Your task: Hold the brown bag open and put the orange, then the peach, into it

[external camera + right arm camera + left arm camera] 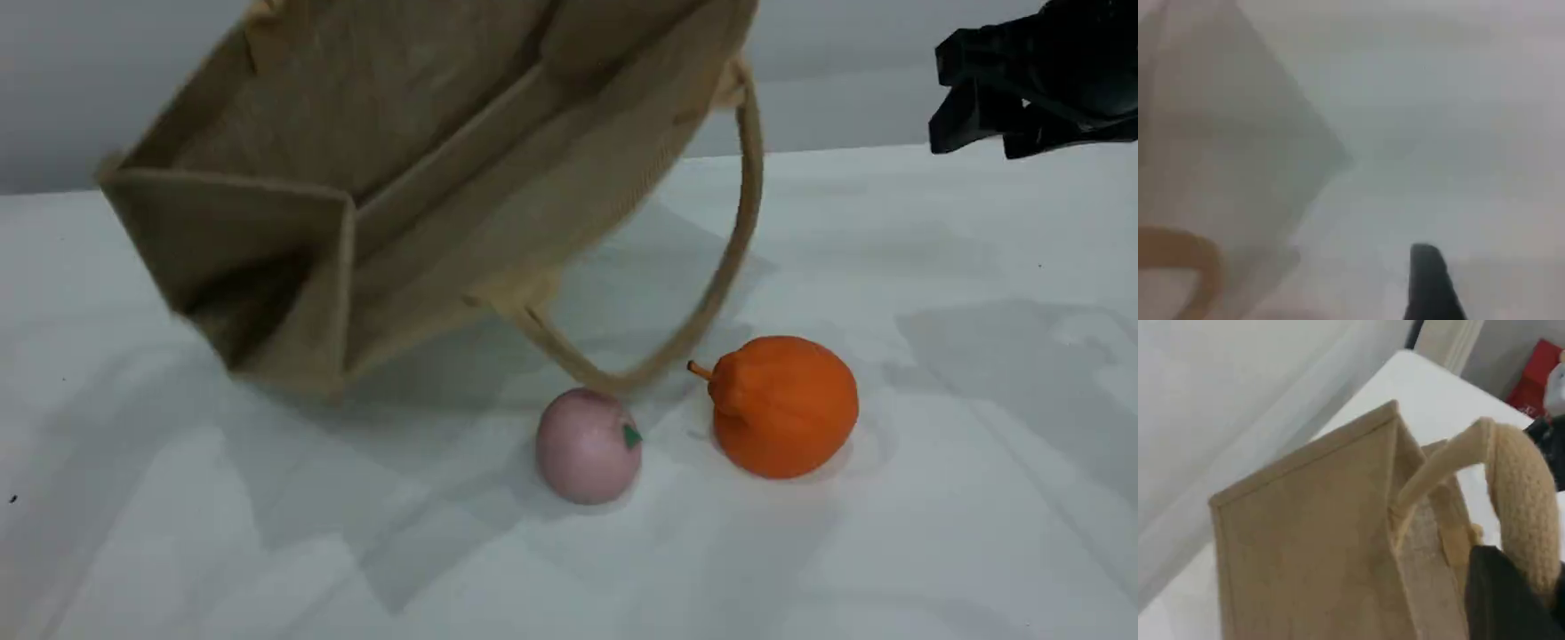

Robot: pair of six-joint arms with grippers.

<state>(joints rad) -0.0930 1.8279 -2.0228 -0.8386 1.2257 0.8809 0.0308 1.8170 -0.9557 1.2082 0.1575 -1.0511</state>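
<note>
Brown bag (373, 187) hangs tilted, one handle (1521, 500) clamped in the left gripper (1511, 600). Right gripper (1022, 98) hovers empty, jaws apart. Orange (782, 406) and peach (587, 446) lie on the surface (933, 533).

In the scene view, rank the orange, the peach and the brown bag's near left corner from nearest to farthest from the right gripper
1. The orange, below and left of the right gripper.
2. The peach, further left beside the orange.
3. The brown bag's near left corner, far left, lifted off the table.

- The white table (933, 533) carries the orange and peach and shows soft grey shadows.
- The peach (587, 446) rests on it, near centre.
- The orange (784, 406) rests just right of the peach, a narrow gap between them.
</note>
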